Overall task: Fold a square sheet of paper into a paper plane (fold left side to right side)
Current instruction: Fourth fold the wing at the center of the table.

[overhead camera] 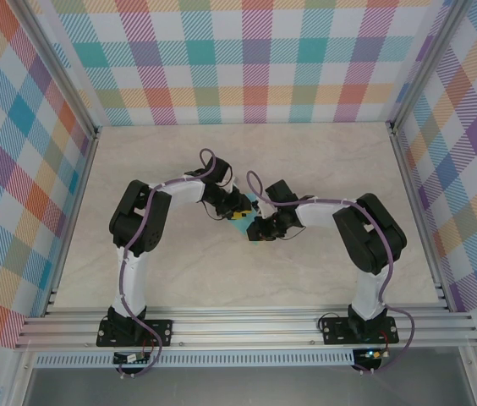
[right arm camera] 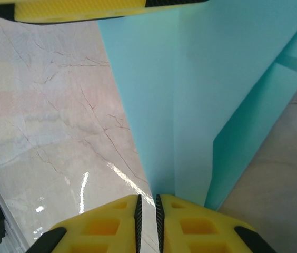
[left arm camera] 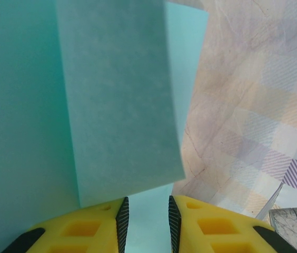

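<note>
The turquoise sheet of paper [overhead camera: 238, 222] lies folded in overlapping layers on the table's middle, mostly hidden under both wrists. My left gripper [overhead camera: 235, 211] sits over it. In the left wrist view the paper [left arm camera: 117, 105] has a folded flap on top, and the left gripper [left arm camera: 148, 226] stands open, its jaws apart with flat paper showing below the gap. In the right wrist view the paper [right arm camera: 201, 95] tapers to a sharp tip at my right gripper [right arm camera: 147, 221], whose jaws are shut to a thin slit. The tip runs under the right finger. My right gripper [overhead camera: 256, 228] meets the left over the paper.
The pale marble table [overhead camera: 306, 279] is walled by plaid panels [overhead camera: 247, 59] at the back and both sides, with aluminium rails [overhead camera: 247, 326] along the near edge. A yellow finger of the left gripper [right arm camera: 85, 8] crosses the top of the right wrist view.
</note>
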Controlling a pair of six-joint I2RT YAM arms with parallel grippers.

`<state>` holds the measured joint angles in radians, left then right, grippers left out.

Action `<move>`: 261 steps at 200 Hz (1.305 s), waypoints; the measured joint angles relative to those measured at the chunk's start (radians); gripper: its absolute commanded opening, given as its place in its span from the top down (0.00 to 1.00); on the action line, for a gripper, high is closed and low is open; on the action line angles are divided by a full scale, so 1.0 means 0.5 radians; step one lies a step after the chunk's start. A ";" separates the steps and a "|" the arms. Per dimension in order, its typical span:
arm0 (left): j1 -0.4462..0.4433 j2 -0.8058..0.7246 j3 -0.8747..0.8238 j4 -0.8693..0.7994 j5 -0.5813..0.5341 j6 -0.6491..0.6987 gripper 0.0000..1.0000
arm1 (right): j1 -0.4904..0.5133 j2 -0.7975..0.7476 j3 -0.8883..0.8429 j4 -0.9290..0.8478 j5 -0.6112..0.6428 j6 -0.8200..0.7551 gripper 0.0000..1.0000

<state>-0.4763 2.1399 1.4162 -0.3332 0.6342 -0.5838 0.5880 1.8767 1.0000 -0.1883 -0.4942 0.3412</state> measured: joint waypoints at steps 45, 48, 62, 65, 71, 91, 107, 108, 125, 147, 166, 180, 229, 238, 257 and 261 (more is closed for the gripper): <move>0.000 0.000 0.000 -0.001 0.001 0.000 0.71 | -0.011 -0.089 -0.152 0.014 -0.052 -0.034 0.86; 0.000 0.000 0.000 -0.001 0.001 0.000 0.71 | -0.011 -0.095 -0.162 0.012 -0.055 -0.035 0.86; 0.000 0.000 0.000 -0.001 0.001 0.000 0.71 | -0.011 -0.140 -0.212 -0.002 -0.069 -0.035 0.86; 0.000 0.000 0.000 -0.001 0.001 0.000 0.71 | -0.011 -0.150 -0.221 -0.014 -0.074 -0.035 0.86; 0.000 0.000 0.000 -0.001 0.001 0.000 0.71 | -0.011 -0.175 -0.245 -0.035 -0.080 -0.034 0.86; 0.000 0.000 0.000 -0.001 0.001 0.000 0.71 | -0.033 -0.242 -0.283 -0.105 -0.105 -0.024 0.88; 0.000 0.000 0.000 -0.001 0.001 0.000 0.71 | -0.064 -0.311 -0.283 -0.085 -0.137 -0.003 0.92; 0.000 0.000 0.000 -0.001 0.001 0.000 0.71 | -0.068 -0.317 -0.283 -0.079 -0.141 0.003 0.92; 0.000 0.000 0.000 -0.001 0.001 0.000 0.71 | -0.100 -0.356 -0.259 -0.020 -0.166 0.038 0.98; 0.000 0.000 0.000 -0.001 0.001 0.000 0.71 | -0.116 -0.291 -0.182 0.104 -0.181 0.080 1.00; 0.000 0.000 0.000 -0.001 0.001 0.000 0.71 | -0.112 -0.171 -0.092 0.182 -0.177 0.094 1.00; 0.000 0.000 0.000 -0.001 0.001 0.000 0.71 | -0.107 -0.069 -0.022 0.205 -0.178 0.100 1.00; 0.000 -0.002 0.000 -0.002 -0.002 0.000 0.71 | -0.086 0.090 0.055 0.183 -0.086 0.092 1.00; 0.000 -0.002 0.002 -0.006 -0.002 0.000 0.70 | -0.085 0.090 0.054 0.179 -0.072 0.085 1.00; 0.008 -0.002 0.018 -0.025 -0.015 0.002 0.70 | -0.085 0.090 0.053 0.164 -0.037 0.069 1.00; 0.008 -0.002 0.021 -0.031 -0.019 0.002 0.70 | -0.085 0.090 0.053 0.162 -0.030 0.065 1.00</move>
<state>-0.4725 2.1387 1.4269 -0.3485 0.6247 -0.5827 0.5453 1.9217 1.0267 -0.1074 -0.5091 0.3737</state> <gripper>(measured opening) 0.299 0.026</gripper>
